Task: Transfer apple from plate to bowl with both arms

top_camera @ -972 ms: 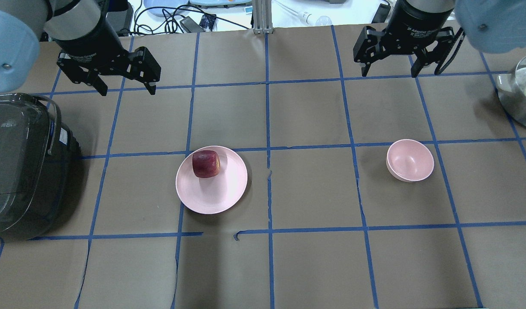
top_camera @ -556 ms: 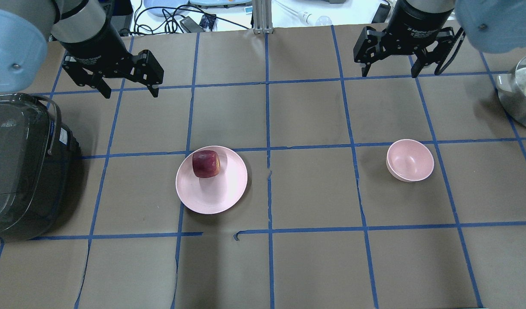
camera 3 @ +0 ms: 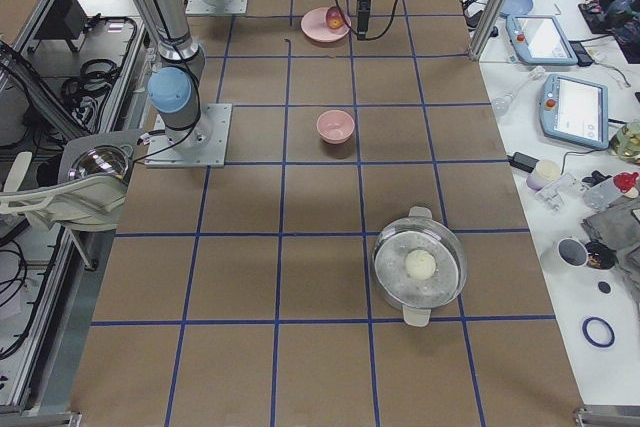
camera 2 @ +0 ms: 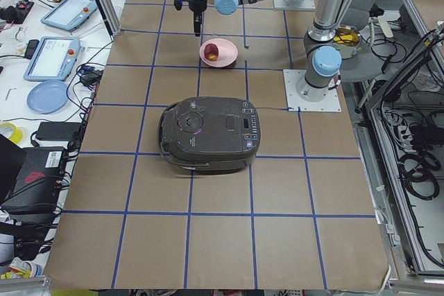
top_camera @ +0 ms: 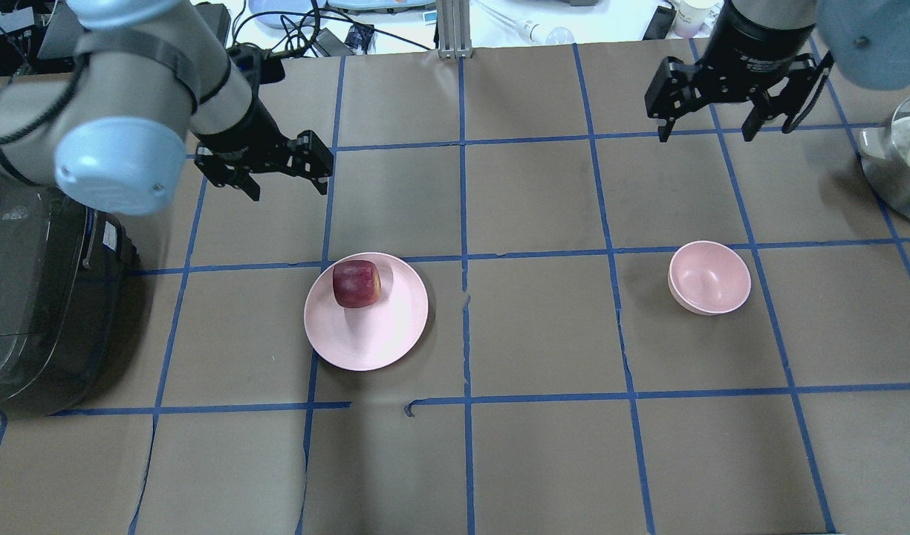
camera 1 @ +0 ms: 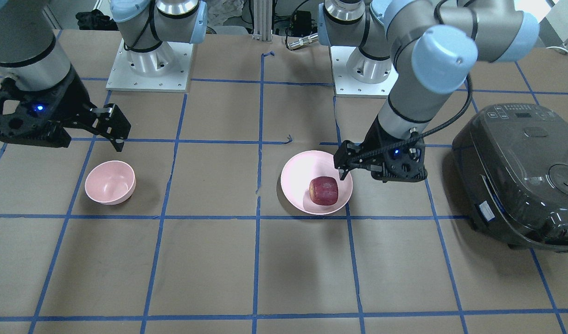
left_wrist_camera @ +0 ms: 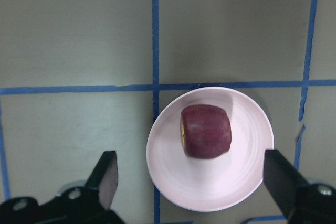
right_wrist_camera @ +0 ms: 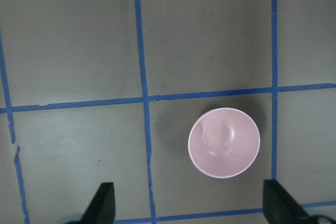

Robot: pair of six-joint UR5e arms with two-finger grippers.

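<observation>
You have the apple [top_camera: 356, 284] lying on the plate [top_camera: 365, 334], toward the far side of the dish as the overhead view shows it. The plate sits on the surface [top_camera: 536, 461] a little left of centre. The bowl [top_camera: 709, 279] stands upright, well apart to the plate's right.

Your left tool [top_camera: 288, 192] hangs above the surface with its fingers spread wide and nothing between them. It is beyond the plate and to its left in the overhead view. Its wrist camera looks down on the apple and plate, framed between the two fingertips.

Your right tool [top_camera: 706, 136] is likewise spread wide and grips nothing. It is raised over the surface beyond the bowl, which shows in its wrist view.

A dark rice cooker [top_camera: 31, 312] sits at the left edge and a metal pot [top_camera: 897, 178] at the right edge.
</observation>
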